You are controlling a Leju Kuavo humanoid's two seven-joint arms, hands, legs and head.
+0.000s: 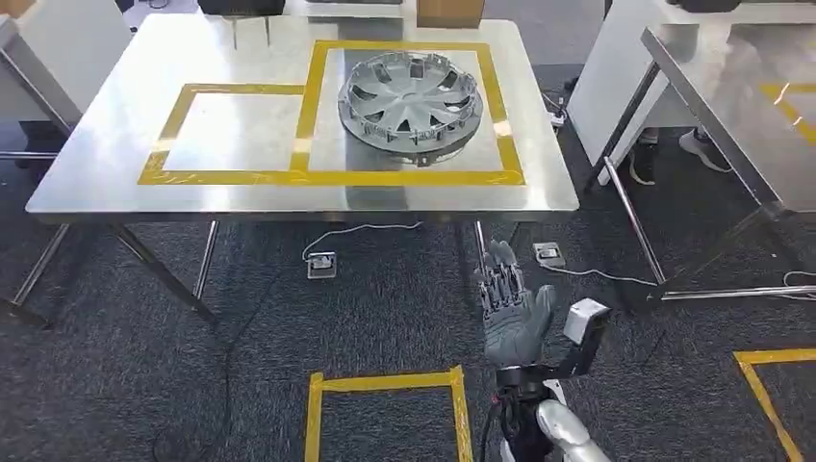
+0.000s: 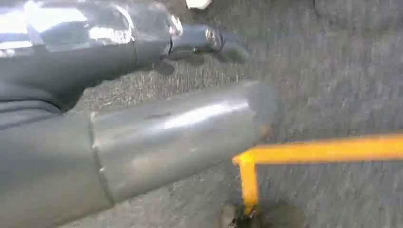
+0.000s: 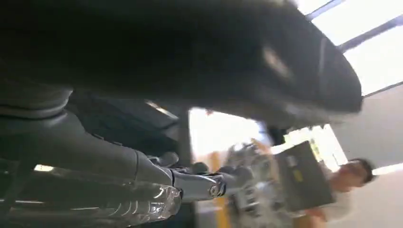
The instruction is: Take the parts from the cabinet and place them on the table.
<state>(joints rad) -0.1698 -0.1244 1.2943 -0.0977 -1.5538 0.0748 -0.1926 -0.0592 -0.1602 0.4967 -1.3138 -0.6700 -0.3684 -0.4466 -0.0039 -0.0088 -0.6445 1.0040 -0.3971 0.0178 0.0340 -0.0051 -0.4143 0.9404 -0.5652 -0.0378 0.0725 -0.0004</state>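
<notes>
A silver plastic wheel cover lies on the steel worktop (image 1: 115,144), inside the larger of two rectangles marked there in yellow tape (image 1: 327,177), towards the worktop's far right part. The right hand (image 1: 507,306) is well apart from it, raised palm-up in front of the worktop's near edge, over the dark grey carpet (image 1: 289,318); its fingers (image 1: 500,274) are stretched out and spread, and it holds nothing. In the right wrist view the same hand (image 3: 142,180) reaches out under a dark blurred shape, with a person in a white top (image 3: 347,190) beyond it. The left hand (image 2: 142,109) hangs low above the carpet, its grey thumb (image 2: 166,137) and a darker finger (image 2: 199,40) extended with nothing between them. A corner of yellow floor tape (image 2: 294,152) lies just beyond it. A second yellow-taped square (image 1: 385,404) is marked on the carpet beside the right arm. Two small floor sockets (image 1: 320,263) with white cables sit under the worktop's front edge.
</notes>
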